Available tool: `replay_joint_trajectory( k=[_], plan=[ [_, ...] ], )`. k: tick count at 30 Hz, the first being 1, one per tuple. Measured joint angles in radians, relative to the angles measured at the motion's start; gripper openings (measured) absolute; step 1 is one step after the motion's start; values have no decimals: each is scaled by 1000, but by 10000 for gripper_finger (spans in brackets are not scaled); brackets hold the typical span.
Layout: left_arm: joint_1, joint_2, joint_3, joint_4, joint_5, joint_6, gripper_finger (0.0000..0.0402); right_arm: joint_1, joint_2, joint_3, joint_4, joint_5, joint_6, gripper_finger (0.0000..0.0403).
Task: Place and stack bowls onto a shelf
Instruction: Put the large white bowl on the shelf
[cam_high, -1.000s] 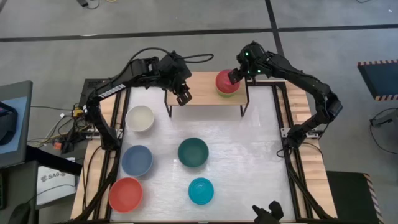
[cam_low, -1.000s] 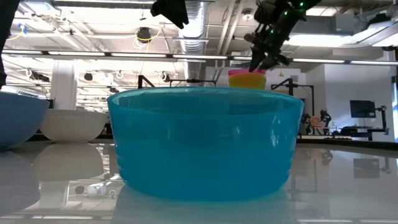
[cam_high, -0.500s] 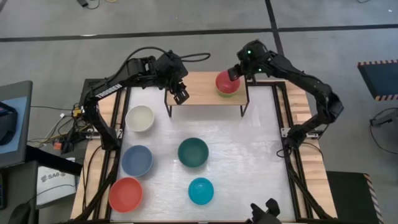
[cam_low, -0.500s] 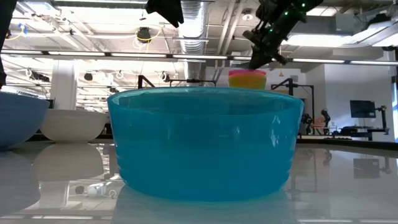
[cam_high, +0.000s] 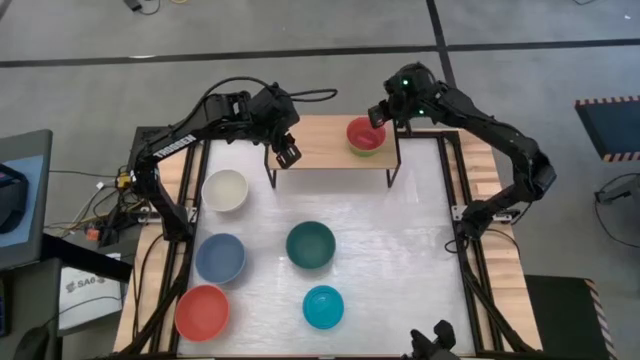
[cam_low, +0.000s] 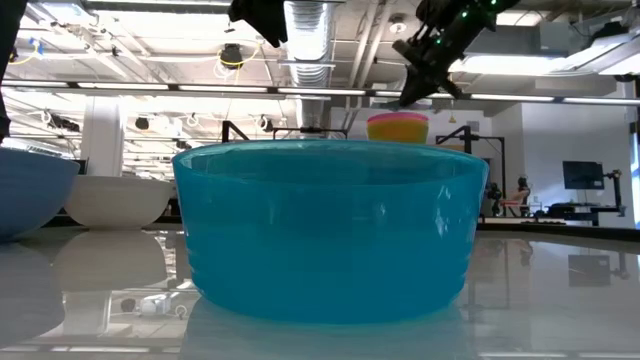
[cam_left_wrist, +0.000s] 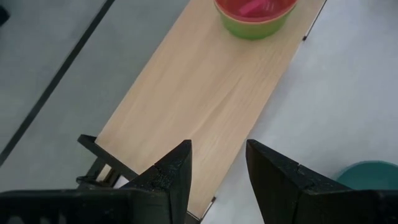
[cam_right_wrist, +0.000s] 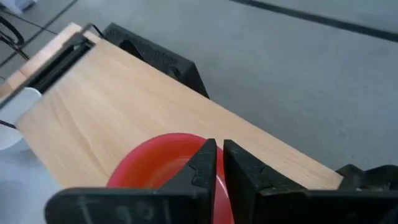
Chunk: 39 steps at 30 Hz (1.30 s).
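Bowl stack, pink on top, sits at the shelf's right end. Right hand hovers just above it, fingers nearly together, empty. Left hand hangs over the shelf's left end, fingers apart.

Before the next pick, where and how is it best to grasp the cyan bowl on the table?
Grip the cyan bowl by its rim, coming straight down from above, one finger inside and one outside the wall. It sits upright with its mouth open and stands apart from the dark teal bowl, so any side of the rim looks reachable.
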Motion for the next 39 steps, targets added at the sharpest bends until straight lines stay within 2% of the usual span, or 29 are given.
replay_joint_trajectory(
  k=[7, 10, 14, 17, 19, 22, 24, 27, 33, 39],
  plan=[
    [-11, -16, -8, -12, 0, 6, 137, 53, -78, 1, -53, -2, 0, 59],
    [-15, -83, -99, 52, 12, 14, 137, 97, -110, 1, -83, -1, 0, 60],
    [0, -248, -340, 228, 50, 1, 137, 146, -150, 1, -116, 26, 1, 60],
    [27, -404, -545, 328, 35, -37, 137, 180, -174, 1, -123, 31, 24, 60],
    [57, -505, -677, 354, -14, -69, 137, 205, -185, 1, -124, 32, 37, 60],
    [111, -639, -873, 354, -157, -124, 137, 250, -187, 1, -126, 32, 38, 60],
    [162, -710, -995, 368, -198, -167, 137, 272, -181, 1, -126, 32, 45, 60],
    [247, -788, -1131, 413, -130, -242, 137, 301, -161, 1, -125, 32, 55, 60],
    [384, -813, -1283, 404, -25, -399, 137, 328, -135, 1, -124, 31, 77, 60],
    [465, -741, -1349, 394, -4, -496, 137, 364, -141, 1, -142, 31, 103, 60]
  ],
)
